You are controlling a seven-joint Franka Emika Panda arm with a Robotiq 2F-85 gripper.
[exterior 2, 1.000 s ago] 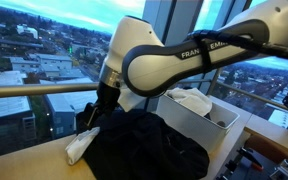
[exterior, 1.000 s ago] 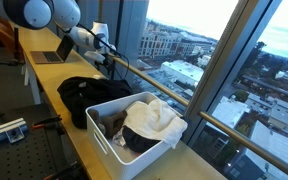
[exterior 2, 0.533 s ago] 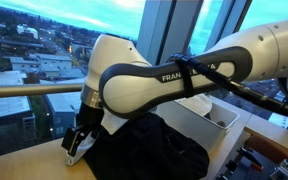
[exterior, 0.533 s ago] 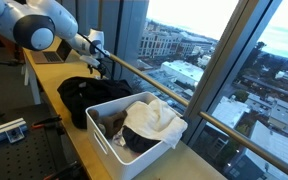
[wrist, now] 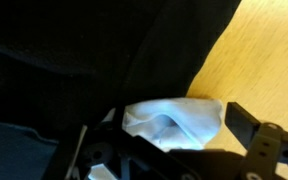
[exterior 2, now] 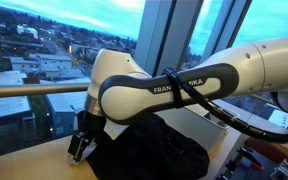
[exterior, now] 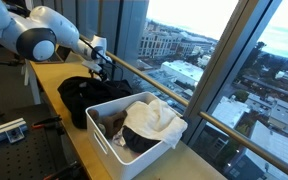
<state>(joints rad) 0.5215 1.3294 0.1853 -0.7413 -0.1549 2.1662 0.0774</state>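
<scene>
Hanging low over the wooden tabletop (wrist: 269, 45), the hand (wrist: 169, 140) is released, with its jaws standing wide apart and nothing clamped between them. In the wrist view a small white cloth (wrist: 176, 117) lies in the gap between the two dark fingers (wrist: 252, 130). It is a crumpled, soft-looking piece with rounded folds and bluish shadow in its creases. Whether the fingers touch it cannot be told.

The cloth rests on the tabletop just at the edge of a large black garment (wrist: 94, 50). Its upper side is tucked against, or slightly under, the dark fabric, and its right side lies toward bare wood.

In an exterior view the hand (exterior 2: 79, 148) points down at the near end of the black garment (exterior 2: 149, 150), which is heaped loosely. In an exterior view the hand (exterior: 102, 62) is at the far end of the same garment (exterior: 82, 95). A white plastic bin (exterior: 102, 138) stands just beside the garment on the tabletop (exterior: 44, 78), holding white and dark clothes (exterior: 152, 118) piled above its rim.
</scene>
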